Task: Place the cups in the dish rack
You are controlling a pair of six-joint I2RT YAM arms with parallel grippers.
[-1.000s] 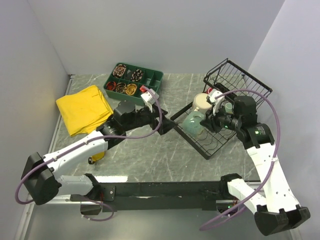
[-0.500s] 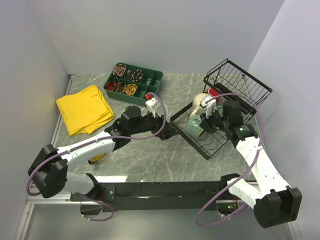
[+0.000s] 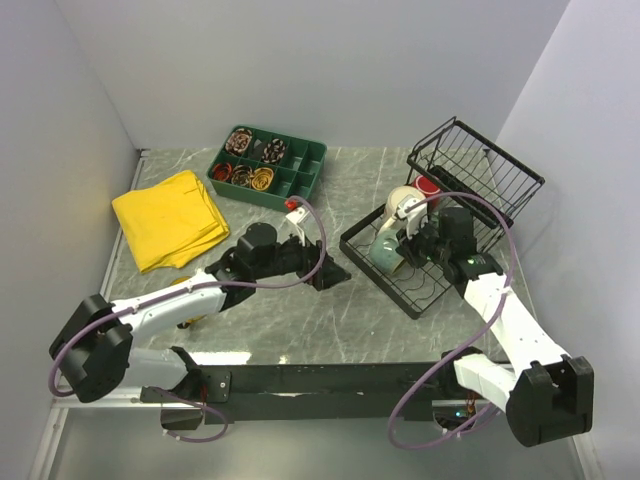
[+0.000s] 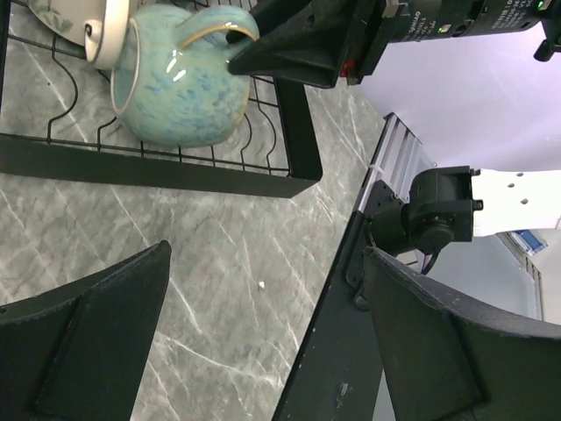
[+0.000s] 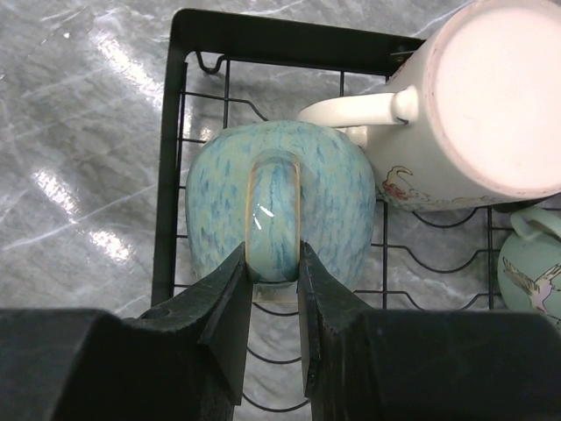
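Three cups on slotted base of dish rack (image 5: 168, 193), wrist views; more partly hidden.
1. Blue-green mug (image 5: 337, 202): on its side at rack's near-left corner, handle up. R gripper (image 5: 272, 259) jaws narrow, pinching the handle from both sides. Mouth seen only in L wrist view.
2. Cream mug (image 5: 491, 96): upside down, touching item 1; print on wall partly cut off.
3. Small pale teal mug (image 5: 530, 263): cropped by frame edge, only handle and part of wall show.
4. Red cup (image 3: 429, 185): at raised basket end, mostly behind wires and R arm cable; orientation unclear.
5. Yellow item (image 3: 196, 312): under L arm, too hidden to identify.
L gripper (image 4: 263, 254): jaws wide, nothing between them, above bare table just left of rack.
Surface: grey veined marble-look table (image 5: 79, 132). Also on it: folded yellow cloth (image 3: 170, 215) far left, dark green compartment tray (image 3: 268, 165) at back, contents too small to tell.
Room: plain pale walls (image 3: 300, 70) on three sides.
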